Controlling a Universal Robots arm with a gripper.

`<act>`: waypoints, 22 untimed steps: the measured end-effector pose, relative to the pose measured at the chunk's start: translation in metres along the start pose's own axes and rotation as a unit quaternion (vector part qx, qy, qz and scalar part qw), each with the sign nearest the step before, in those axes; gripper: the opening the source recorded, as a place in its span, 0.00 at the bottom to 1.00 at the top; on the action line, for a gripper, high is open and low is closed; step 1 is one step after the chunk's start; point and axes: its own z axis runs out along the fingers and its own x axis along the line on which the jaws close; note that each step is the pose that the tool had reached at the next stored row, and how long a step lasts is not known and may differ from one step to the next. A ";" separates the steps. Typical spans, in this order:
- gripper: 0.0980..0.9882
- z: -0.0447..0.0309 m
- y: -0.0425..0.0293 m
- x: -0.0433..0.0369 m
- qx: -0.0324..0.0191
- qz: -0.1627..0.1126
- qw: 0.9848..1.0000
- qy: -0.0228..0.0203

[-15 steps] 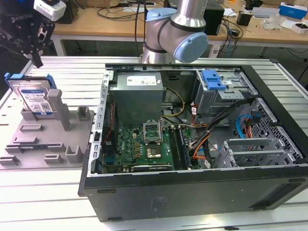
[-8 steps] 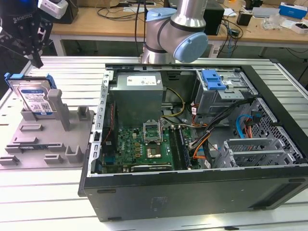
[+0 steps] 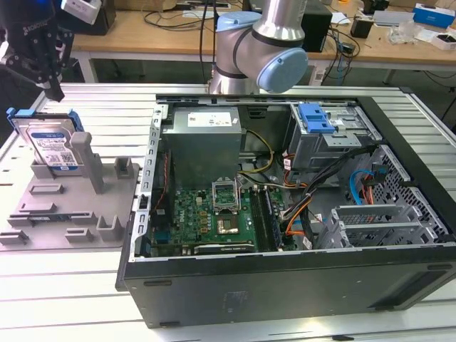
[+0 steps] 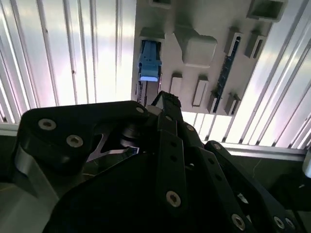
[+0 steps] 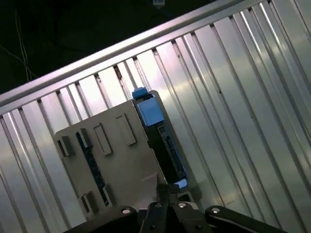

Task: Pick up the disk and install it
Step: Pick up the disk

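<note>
The disk (image 3: 51, 142) is standing on its edge in a slot of the grey holder (image 3: 71, 206), at the exterior view's left, well apart from the open case (image 3: 285, 288). I think it is being kept upright like this so that its upper edge and the blue caddy tab are staying free for a grasp from above; the grey post (image 3: 82, 153) just beside it is giving support against tipping.

The gripper (image 3: 55, 91) is hanging above the disk, a little toward the exterior view's left, and is not touching it. In the first wrist view, the gripper (image 5: 166, 187) is seeming clenched on nothing, tapering to one point over the disk's dark edge. The disk is not yet lifted.

The holder is lying on the ribbed table (image 3: 85, 114) beside the case, probably so that the path to the cage (image 3: 335, 146) is short. A blue latch (image 3: 315, 117) is sitting on top of that cage.

The lower edge of the disk is being hidden by the holder slot. In both wrist views, the disk is appearing edge-on, so its label is not readable as a face there. The arm (image 3: 263, 43) is being cut off at the upper border of the exterior view. Whether the bay under the latch is free, I cannot tell, because cables are crossing in front of it.
</note>
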 end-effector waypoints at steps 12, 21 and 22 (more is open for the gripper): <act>0.01 0.0014 -0.0001 0.0000 0.005 -0.156 0.988 0.006; 0.43 0.0029 -0.0001 -0.0001 0.008 -0.265 0.964 0.011; 0.43 0.0031 -0.0001 -0.0001 0.008 -0.279 0.960 0.011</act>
